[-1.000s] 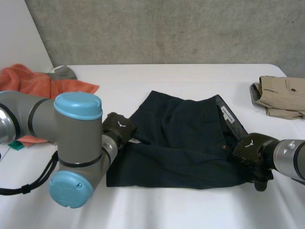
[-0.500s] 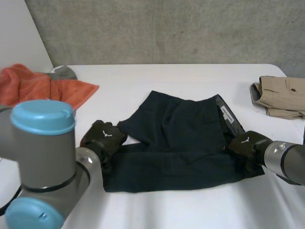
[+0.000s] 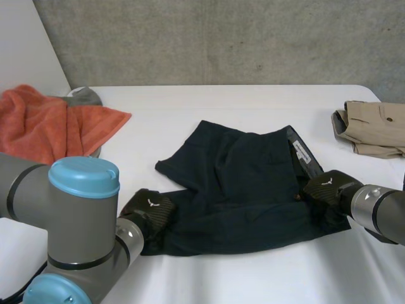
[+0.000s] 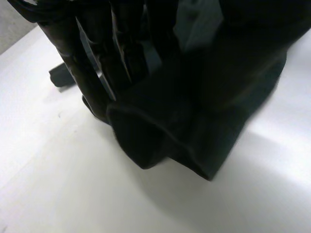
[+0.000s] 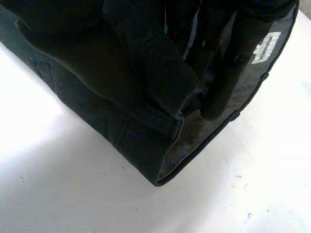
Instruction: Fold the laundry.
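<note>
I see the navy shorts lying flat mid-tabletop. My left hand has its fingers clamped on the near leg-hem corner. My right hand pinches the waistband edge between fingers and thumb.

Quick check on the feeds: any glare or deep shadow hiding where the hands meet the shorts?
Head view: even light, no glare; the black left hand and right hand stand out weakly against the dark shorts. Left wrist view: the table glares bright, hand and cloth merge into one dark mass. Right wrist view: bright table too, yet the waistband's white label shows plainly.
</note>
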### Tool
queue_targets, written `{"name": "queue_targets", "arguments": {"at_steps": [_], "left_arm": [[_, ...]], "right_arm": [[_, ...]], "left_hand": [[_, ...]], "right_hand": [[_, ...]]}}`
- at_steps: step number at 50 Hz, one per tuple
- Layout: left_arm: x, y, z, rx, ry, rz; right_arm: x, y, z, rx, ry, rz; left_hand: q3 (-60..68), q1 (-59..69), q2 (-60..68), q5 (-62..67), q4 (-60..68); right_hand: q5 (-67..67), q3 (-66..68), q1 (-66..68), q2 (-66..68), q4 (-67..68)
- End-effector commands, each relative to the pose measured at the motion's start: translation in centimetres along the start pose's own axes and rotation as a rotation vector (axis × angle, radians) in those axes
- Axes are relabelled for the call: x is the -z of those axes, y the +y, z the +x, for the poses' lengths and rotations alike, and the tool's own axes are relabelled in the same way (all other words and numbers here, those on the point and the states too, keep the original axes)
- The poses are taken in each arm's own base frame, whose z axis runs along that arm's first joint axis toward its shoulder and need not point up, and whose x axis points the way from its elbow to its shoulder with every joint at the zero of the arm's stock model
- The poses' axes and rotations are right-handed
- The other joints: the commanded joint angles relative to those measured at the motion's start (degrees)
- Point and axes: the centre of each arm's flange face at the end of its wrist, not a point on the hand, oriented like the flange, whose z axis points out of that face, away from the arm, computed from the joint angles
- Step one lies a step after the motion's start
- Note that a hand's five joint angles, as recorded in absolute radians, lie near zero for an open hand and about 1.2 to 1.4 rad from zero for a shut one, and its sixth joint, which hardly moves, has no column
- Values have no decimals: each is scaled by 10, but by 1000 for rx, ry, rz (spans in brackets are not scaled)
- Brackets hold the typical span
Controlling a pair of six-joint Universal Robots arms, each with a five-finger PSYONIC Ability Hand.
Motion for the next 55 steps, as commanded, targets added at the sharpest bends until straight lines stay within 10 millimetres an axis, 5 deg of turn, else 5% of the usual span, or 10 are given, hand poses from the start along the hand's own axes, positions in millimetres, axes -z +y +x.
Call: {"name": "queue_targets", "arguments": {"at_steps": [1, 11, 18, 21, 28, 37, 42, 45, 50, 55], "left_arm": [[0, -6, -3, -3, -26, 24], [101, -90, -45, 20, -216, 373], [157, -108, -57, -15, -238, 416], [166, -114, -60, -14, -245, 433], [136, -111, -54, -31, -197, 379], [15, -86, -41, -117, -127, 166], [-40, -121, -77, -161, -264, 291], [-48, -155, -98, -183, -374, 445], [-18, -244, -138, -239, -718, 931], [24, -279, -150, -218, -878, 1181]], "right_arm": [[5, -5, 3, 7, 18, 17], [83, -64, 27, 103, 180, 196], [156, -98, 28, 246, 292, 329], [165, -102, 28, 282, 316, 348], [130, -92, 26, 270, 219, 275], [41, -79, 21, 272, 87, 162], [-7, -98, 48, 293, 253, 249], [-12, -122, 65, 313, 387, 366], [13, -204, 89, 366, 741, 860], [48, -236, 104, 350, 942, 1125]], "left_hand": [[209, 209, 208, 211, 207], [209, 209, 208, 211, 207], [209, 209, 208, 211, 207], [209, 209, 208, 211, 207], [209, 209, 208, 211, 207], [209, 209, 208, 211, 207], [209, 209, 208, 211, 207], [209, 209, 208, 211, 207], [209, 209, 208, 211, 207], [209, 209, 208, 211, 207]], "right_hand": [[130, 120, 192, 126, 113], [130, 120, 192, 126, 113], [130, 120, 192, 126, 113], [130, 120, 192, 126, 113], [130, 120, 192, 126, 113], [130, 120, 192, 126, 113], [130, 120, 192, 126, 113], [130, 120, 192, 126, 113], [130, 120, 192, 126, 113], [130, 120, 192, 126, 113]]}}
